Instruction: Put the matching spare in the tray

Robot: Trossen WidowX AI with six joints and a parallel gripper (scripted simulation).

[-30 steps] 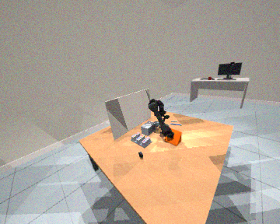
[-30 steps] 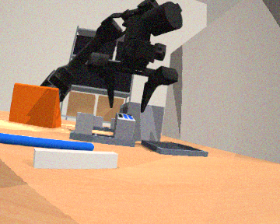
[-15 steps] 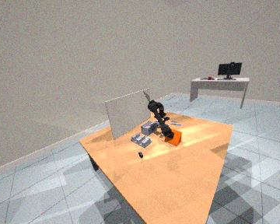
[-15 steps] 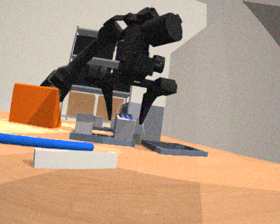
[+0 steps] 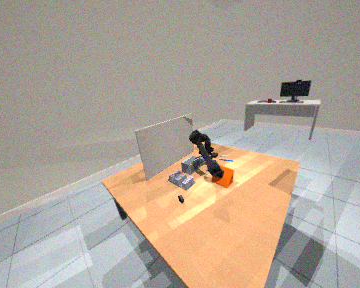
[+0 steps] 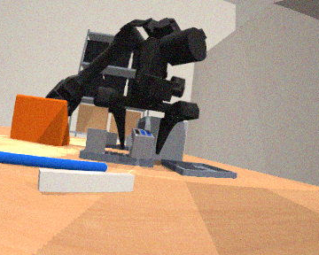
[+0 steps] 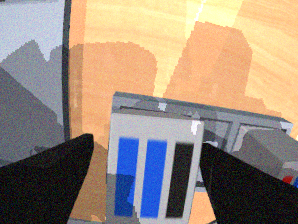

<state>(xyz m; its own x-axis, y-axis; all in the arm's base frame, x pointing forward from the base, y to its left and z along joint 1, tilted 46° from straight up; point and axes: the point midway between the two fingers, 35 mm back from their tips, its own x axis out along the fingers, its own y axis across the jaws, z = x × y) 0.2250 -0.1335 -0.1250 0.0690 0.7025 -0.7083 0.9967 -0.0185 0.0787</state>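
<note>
My gripper is open, pointing down, with its fingertips on either side of a light grey spare. This spare stands in the rack and shows two blue stripes and one black stripe. A second grey spare stands at the rack's other end; a red and a blue patch show on it in the wrist view. The flat grey tray lies beside the rack. I cannot make out the mounted unit's back code in any view.
A grey box stands behind the rack in the exterior view. An orange block stands near the arm. A blue rod and white bar lie in front. An upright panel stands at the table's side.
</note>
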